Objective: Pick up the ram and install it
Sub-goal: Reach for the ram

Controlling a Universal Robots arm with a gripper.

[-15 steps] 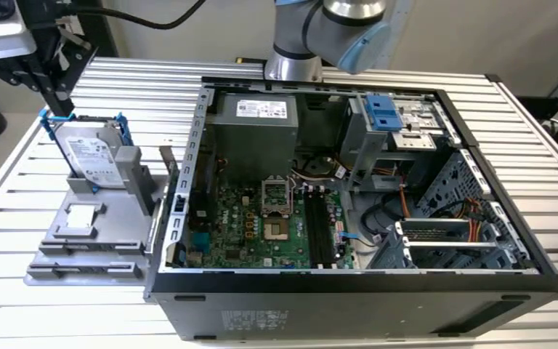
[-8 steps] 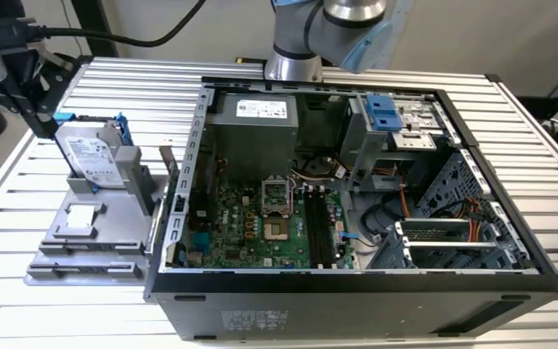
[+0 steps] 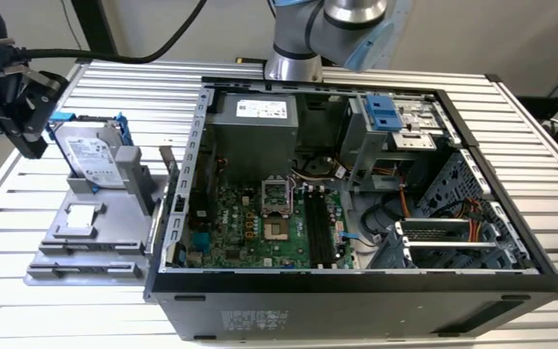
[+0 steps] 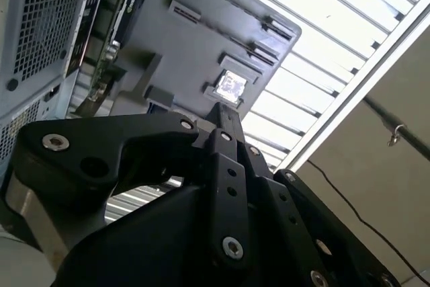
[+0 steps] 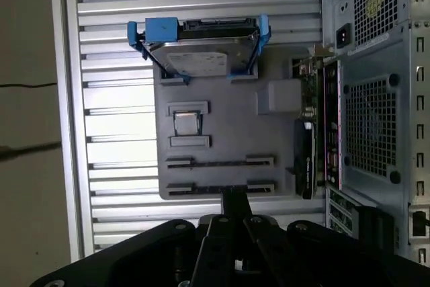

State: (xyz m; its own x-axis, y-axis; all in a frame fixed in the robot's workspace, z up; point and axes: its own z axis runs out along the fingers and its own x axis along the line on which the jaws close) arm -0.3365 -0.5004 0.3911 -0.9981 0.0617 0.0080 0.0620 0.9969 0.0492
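Exterior view: arm [image 3: 304, 36] stands on the slatted metal table [image 3: 8, 218] behind the open PC case [image 3: 357, 294]. Its black gripper [image 3: 29, 142] hangs at the exterior view's left, tips down, just beside the hard drive [image 3: 93, 156], which stands in a blue frame on the grey tray [image 3: 70, 251]. Ram – can't tell where it is; the long black slots [image 3: 318, 225] on the green motherboard [image 3: 245, 233] are too dark to say if a stick sits in one. White labels on drive & PSU [image 3: 259, 123], print too small to read

Second wrist view: fingers [image 4: 232, 140] pressed together w/ nothing seen between them, aimed at the tray

First wrist view: fingertips meet at the tray's edge – drive at its far end, case alongside
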